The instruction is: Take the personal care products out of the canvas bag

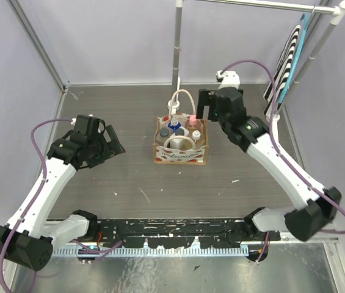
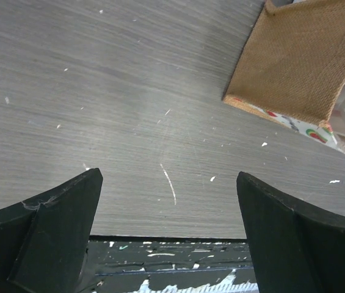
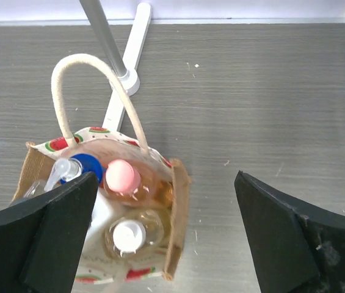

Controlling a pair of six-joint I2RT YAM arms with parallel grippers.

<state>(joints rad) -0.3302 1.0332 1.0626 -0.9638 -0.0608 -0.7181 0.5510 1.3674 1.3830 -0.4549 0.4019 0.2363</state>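
Observation:
The canvas bag (image 1: 181,152), tan with watermelon print and white rope handles, stands mid-table with several small bottles inside. In the right wrist view the bag (image 3: 178,207) holds a peach bottle with a pink cap (image 3: 123,177), a white-capped bottle (image 3: 127,236) and a blue-capped one (image 3: 88,163). My right gripper (image 1: 209,105) is open and empty, just behind and right of the bag, above it (image 3: 166,235). My left gripper (image 1: 112,141) is open and empty, left of the bag; the left wrist view (image 2: 169,229) shows the bag's tan side (image 2: 300,61) at upper right.
A metal stand pole (image 1: 176,43) with a white base foot (image 3: 132,52) rises just behind the bag. A black-and-white striped cloth (image 1: 288,61) hangs from a rail at the back right. The table's front edge (image 2: 172,244) shows at the bottom of the left wrist view.

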